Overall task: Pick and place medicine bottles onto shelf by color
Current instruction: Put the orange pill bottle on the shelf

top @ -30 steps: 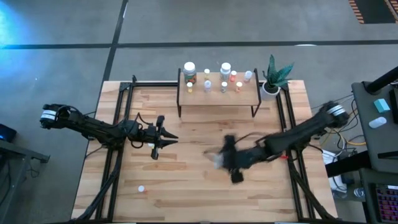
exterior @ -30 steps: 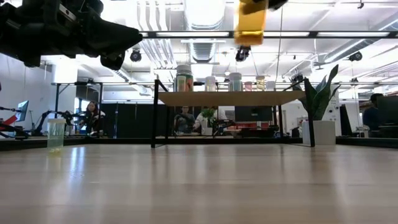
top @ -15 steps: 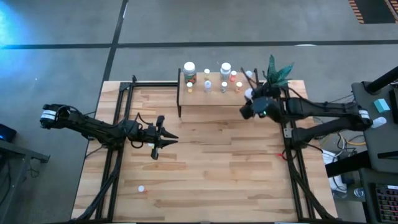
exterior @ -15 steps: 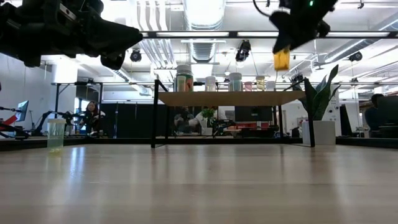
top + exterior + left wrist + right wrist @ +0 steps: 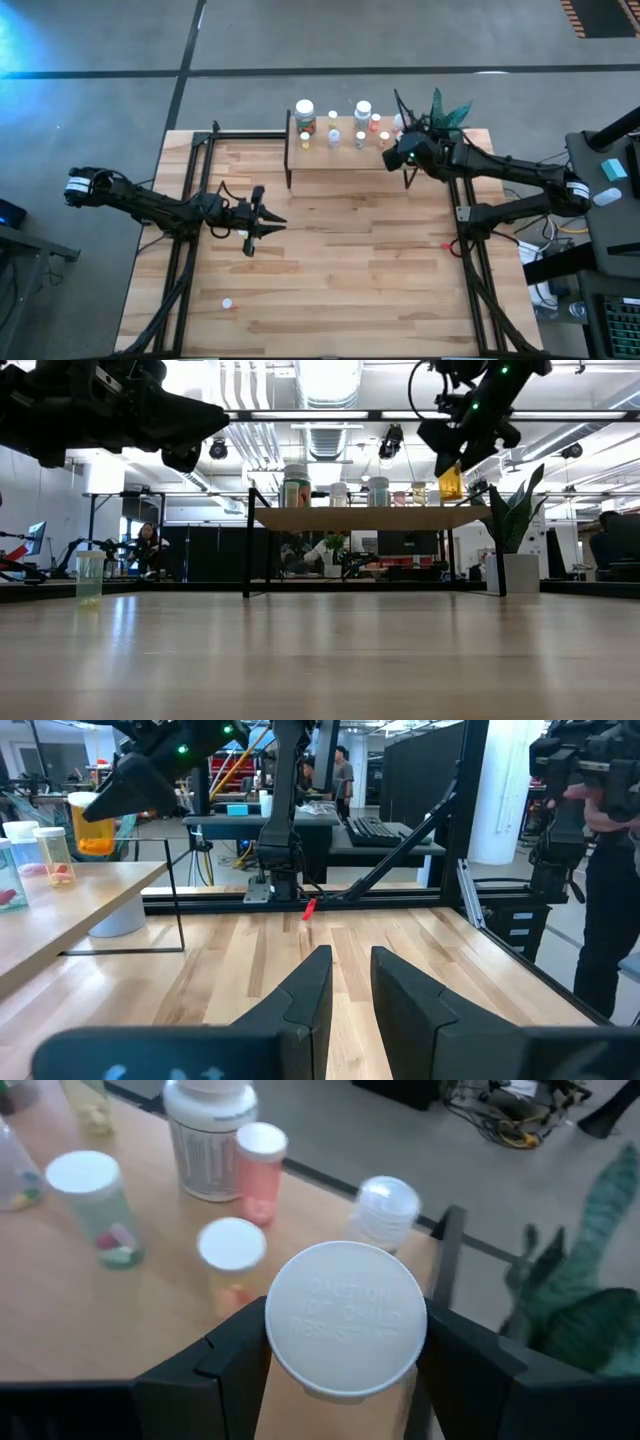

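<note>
Near the upper right of the overhead view, the right gripper [image 5: 400, 156] hangs over the right end of the shelf [image 5: 350, 156], its fingers clamped on a yellow bottle [image 5: 450, 482] with a white cap [image 5: 345, 1317]. Seen from table height, that bottle shows in the upper right of the frame, just above the shelf board [image 5: 370, 518] and not resting on it. The right wrist camera looks down on the cap, with one dark finger [image 5: 225, 1365] on each side of the bottle.

Below it on the shelf stand other bottles: a large white one with a label [image 5: 210, 1135], a pink one [image 5: 262, 1170], a small one with orange contents [image 5: 232, 1265], a clear one with coloured pills [image 5: 98, 1205] and a clear one at the shelf's corner [image 5: 386, 1205]. From above, the row of bottles [image 5: 334, 124] fills the shelf top in the upper middle of the frame. A potted plant [image 5: 440, 125] stands just beside the shelf's right end.

At the left middle of the overhead frame, the left gripper [image 5: 268, 222] waits above the table [image 5: 330, 280], well apart from the shelf, holding nothing; its fingers [image 5: 305, 995] are nearly together with a narrow gap. One small bottle [image 5: 227, 302] stands alone near the table's lower left; from table height another shows, a clear vial [image 5: 90, 575] at the left edge.
</note>
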